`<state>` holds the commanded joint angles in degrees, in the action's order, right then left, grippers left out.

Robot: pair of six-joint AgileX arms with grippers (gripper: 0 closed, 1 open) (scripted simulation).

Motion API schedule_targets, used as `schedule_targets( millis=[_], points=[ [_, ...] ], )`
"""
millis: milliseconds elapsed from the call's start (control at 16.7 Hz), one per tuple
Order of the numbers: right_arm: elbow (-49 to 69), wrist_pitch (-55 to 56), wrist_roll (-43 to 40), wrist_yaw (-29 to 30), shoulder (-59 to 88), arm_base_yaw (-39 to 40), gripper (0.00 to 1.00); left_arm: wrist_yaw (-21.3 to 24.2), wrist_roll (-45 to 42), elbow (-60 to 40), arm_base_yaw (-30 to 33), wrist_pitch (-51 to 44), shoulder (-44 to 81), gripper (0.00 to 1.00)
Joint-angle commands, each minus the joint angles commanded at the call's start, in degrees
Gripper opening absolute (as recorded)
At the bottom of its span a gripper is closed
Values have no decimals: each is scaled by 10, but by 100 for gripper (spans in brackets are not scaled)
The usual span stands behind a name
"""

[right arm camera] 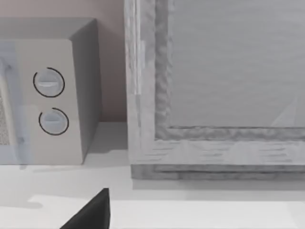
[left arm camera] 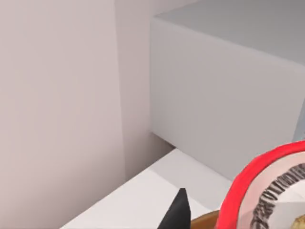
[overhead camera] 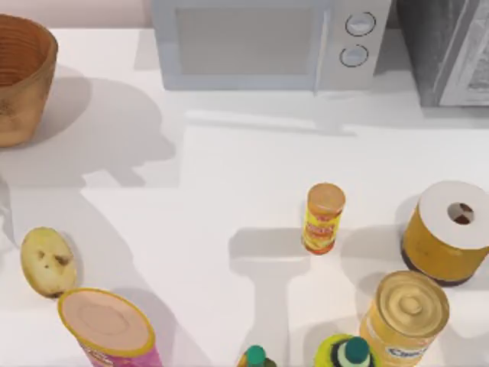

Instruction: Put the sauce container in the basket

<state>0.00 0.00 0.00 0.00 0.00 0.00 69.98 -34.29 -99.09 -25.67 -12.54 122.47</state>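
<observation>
The sauce container [left arm camera: 267,191] sits close up in the left wrist view as a red rim around a silvery-white printed top. My left gripper [left arm camera: 224,217] is shut on it, with one black fingertip [left arm camera: 178,210] beside the can. A brown-orange strip [left arm camera: 204,223] lies just under the can. The basket [overhead camera: 23,107], round, woven and brown-orange, stands at the table's back left corner in the top view. A black part of my right gripper [right arm camera: 93,212] shows in the right wrist view, facing the microwave and the grey cabinet.
A white microwave [overhead camera: 260,42] and a grey cabinet [overhead camera: 451,50] line the back. An orange-yellow canister with a tan lid [overhead camera: 324,218] stands mid-right. A potato [overhead camera: 47,261], a pink tube [overhead camera: 107,329], a yellow drum [overhead camera: 447,233], a jar [overhead camera: 405,317] and bottle tops [overhead camera: 345,353] crowd the front.
</observation>
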Motion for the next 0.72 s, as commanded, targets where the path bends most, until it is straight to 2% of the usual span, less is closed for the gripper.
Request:
schedule_targets(
  millis=[360,720],
  points=[
    [0,0,0,0,0,0,100,0,0,0,0,0,0,98],
    [0,0,0,0,0,0,100,0,0,0,0,0,0,100]
  ],
)
